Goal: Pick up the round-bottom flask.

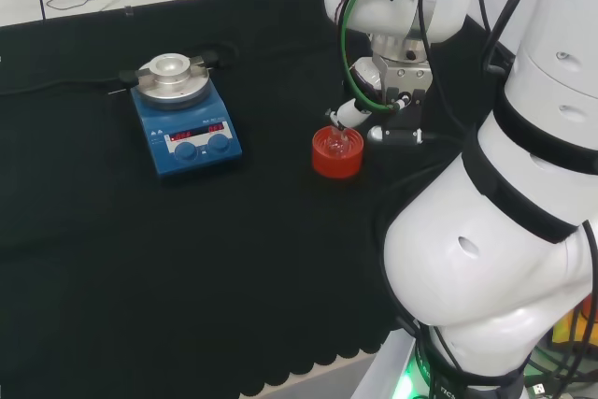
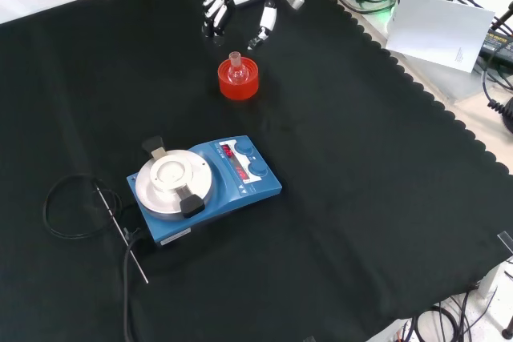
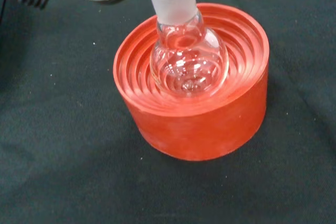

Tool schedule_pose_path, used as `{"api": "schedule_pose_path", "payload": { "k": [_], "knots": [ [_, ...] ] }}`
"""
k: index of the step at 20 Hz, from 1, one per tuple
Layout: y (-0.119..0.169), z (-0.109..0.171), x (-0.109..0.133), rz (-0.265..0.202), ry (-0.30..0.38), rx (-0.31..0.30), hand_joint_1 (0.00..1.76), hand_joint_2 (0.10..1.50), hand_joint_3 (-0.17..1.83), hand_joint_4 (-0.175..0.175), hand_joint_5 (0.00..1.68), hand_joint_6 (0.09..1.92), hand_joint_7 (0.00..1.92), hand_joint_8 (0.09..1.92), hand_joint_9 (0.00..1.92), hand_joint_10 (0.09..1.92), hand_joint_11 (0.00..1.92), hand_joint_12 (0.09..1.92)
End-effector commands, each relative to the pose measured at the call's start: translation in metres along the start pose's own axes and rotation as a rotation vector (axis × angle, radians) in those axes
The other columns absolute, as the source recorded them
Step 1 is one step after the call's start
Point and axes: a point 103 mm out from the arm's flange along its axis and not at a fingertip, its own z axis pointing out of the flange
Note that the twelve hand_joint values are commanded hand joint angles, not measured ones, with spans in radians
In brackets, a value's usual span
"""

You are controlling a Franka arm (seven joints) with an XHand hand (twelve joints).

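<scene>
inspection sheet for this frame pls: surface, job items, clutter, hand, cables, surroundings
Surface: black cloth over the bench, scalloped edge.
Job items: clear flask upright in the red stand, looks empty, not held.
Clutter: blue hotplate with a metal top plate and lit red display; thin metal probe beside it on the cloth.
Hand: hand just beyond the flask in the front view, fingers relaxed, open, apparently not touching.
Cables: black lead looped on the cloth by the hotplate; green and black cables along the arm.
Surroundings: white sheet and cables off the cloth's edge.
</scene>
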Motion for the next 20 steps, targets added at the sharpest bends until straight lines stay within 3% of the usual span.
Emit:
{"api": "schedule_pose_path", "payload": {
  "k": [1,6,20],
  "knots": [
    [0.008,0.028,0.013,-0.006,0.015,-0.028,0.87,0.64,0.62,-0.047,0.69,0.60,0.41,0.66,0.58,0.62,0.23,1.36],
    [0.016,0.039,-0.003,-0.010,0.035,-0.028,0.86,0.64,0.62,-0.048,0.69,0.61,0.41,0.66,0.58,0.62,0.24,1.36],
    [0.014,0.046,-0.012,-0.005,0.039,-0.084,0.86,0.63,0.63,-0.048,0.66,0.63,0.39,0.67,0.58,0.62,0.24,1.36]
  ]
}}
